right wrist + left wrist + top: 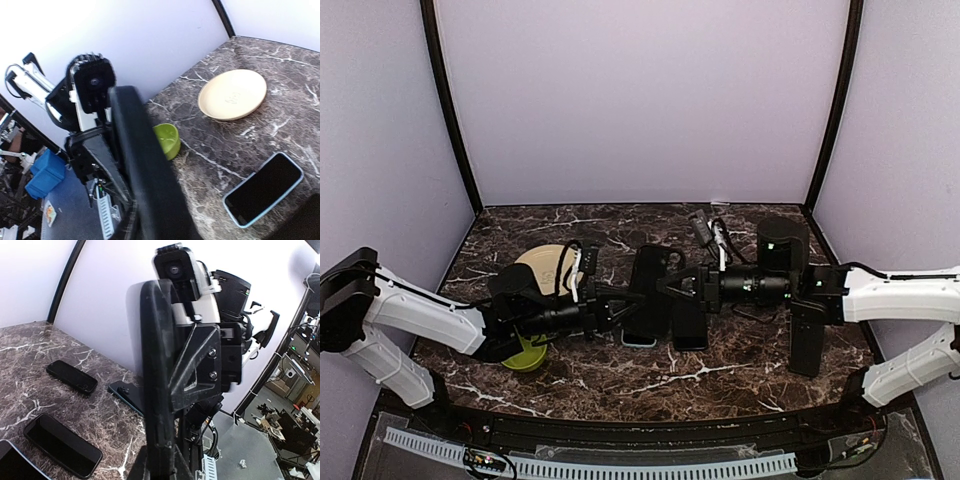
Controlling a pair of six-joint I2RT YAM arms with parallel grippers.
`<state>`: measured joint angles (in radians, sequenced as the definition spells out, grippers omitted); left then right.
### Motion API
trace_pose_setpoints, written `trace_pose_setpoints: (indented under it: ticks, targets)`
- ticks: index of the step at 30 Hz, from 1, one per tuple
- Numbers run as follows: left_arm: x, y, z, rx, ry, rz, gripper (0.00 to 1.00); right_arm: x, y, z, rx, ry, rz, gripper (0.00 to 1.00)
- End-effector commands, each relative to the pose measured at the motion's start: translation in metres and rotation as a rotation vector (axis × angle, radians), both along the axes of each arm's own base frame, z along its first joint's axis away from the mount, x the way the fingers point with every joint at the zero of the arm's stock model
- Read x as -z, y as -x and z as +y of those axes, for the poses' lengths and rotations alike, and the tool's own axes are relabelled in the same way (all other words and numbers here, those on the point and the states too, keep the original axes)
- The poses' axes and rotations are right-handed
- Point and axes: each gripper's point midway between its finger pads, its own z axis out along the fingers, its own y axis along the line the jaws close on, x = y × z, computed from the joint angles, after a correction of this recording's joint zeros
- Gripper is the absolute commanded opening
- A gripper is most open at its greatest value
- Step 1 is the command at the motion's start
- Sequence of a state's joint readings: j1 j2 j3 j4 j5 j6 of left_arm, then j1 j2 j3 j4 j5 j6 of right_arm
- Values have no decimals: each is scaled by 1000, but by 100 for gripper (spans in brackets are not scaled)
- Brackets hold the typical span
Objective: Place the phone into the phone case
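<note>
A black phone case (651,287) is held on edge above the middle of the table, between both grippers. My left gripper (620,306) is shut on its left side and my right gripper (680,285) on its right side. In the left wrist view the case (156,390) fills the centre edge-on, in my left gripper (161,460), with the right gripper's finger (197,365) pressed on it. In the right wrist view the case (145,170) is a dark blurred slab in my right gripper (150,222). I cannot tell whether a phone sits inside it.
On the table lie a phone in a light-blue case (640,340), a black phone (689,325) and another black phone (807,336) at the right. A cream plate (542,264) and a green bowl (525,354) are at the left.
</note>
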<state>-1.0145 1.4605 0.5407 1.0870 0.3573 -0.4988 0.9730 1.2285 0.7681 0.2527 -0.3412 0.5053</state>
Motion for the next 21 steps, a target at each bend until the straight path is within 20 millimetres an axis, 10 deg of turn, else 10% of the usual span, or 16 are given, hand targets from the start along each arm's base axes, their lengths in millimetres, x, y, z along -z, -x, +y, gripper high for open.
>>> trace_pose_setpoints:
  ticks: [1,2,5,10,19,21]
  targets:
    - [-22,11,-1,61,89,5,0,-11,12,11,-79,-68,77,0]
    - [-18,13,-2,76,80,32,6,-4,16,10,-97,-36,113,0]
    - [5,12,3,52,-15,110,91,44,39,-7,-163,173,294,0]
    - [59,-17,28,-174,-373,129,99,119,87,-38,-218,333,671,0]
    - [96,-32,49,-279,-637,144,99,197,55,-47,-42,405,796,1]
    - [95,-31,48,-273,-633,142,99,209,42,-60,50,453,801,18]
